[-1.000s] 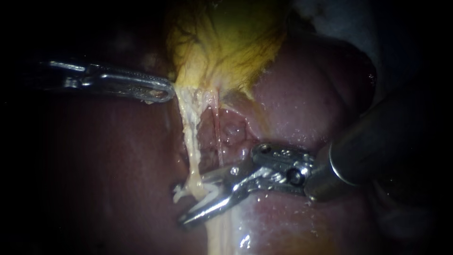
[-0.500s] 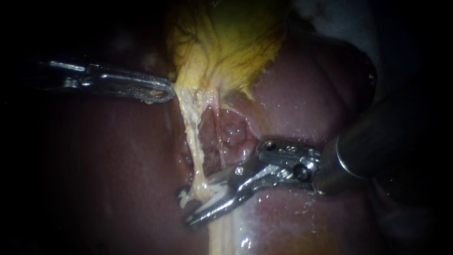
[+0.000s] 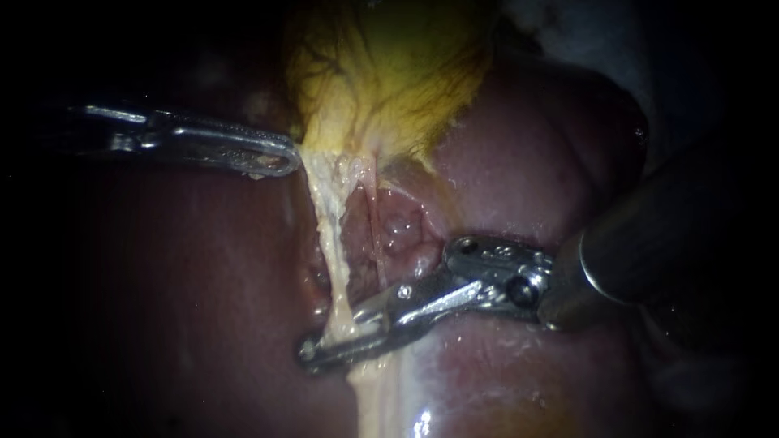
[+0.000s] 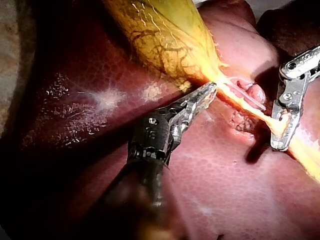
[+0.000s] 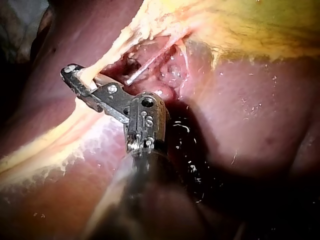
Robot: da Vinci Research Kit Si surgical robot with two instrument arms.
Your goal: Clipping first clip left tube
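The yellow gallbladder (image 3: 389,73) hangs above the dark red liver (image 3: 178,284). Two strands run down from its neck: the pale, thick left tube (image 3: 329,235) and a thin pinkish right tube (image 3: 377,243). My left instrument (image 3: 284,158) comes in level from the left, its jaws shut on the gallbladder's neck edge, as the left wrist view (image 4: 209,92) also shows. My right instrument (image 3: 312,350) reaches in from the right, its jaws pressed together across the left tube low down. In the right wrist view the right instrument (image 5: 70,75) clamps that pale left tube (image 5: 115,50).
Raw pink tissue (image 3: 402,227) lies between the two tubes. Wet, glistening liver (image 3: 487,365) sits under the right instrument's shaft. A pale band of tissue (image 3: 373,405) continues below the jaws. The view's edges are dark.
The right instrument's jaws stood open around the left tube a second ago and have since closed on it. Its shaft has shifted slightly right. The left instrument has held still.
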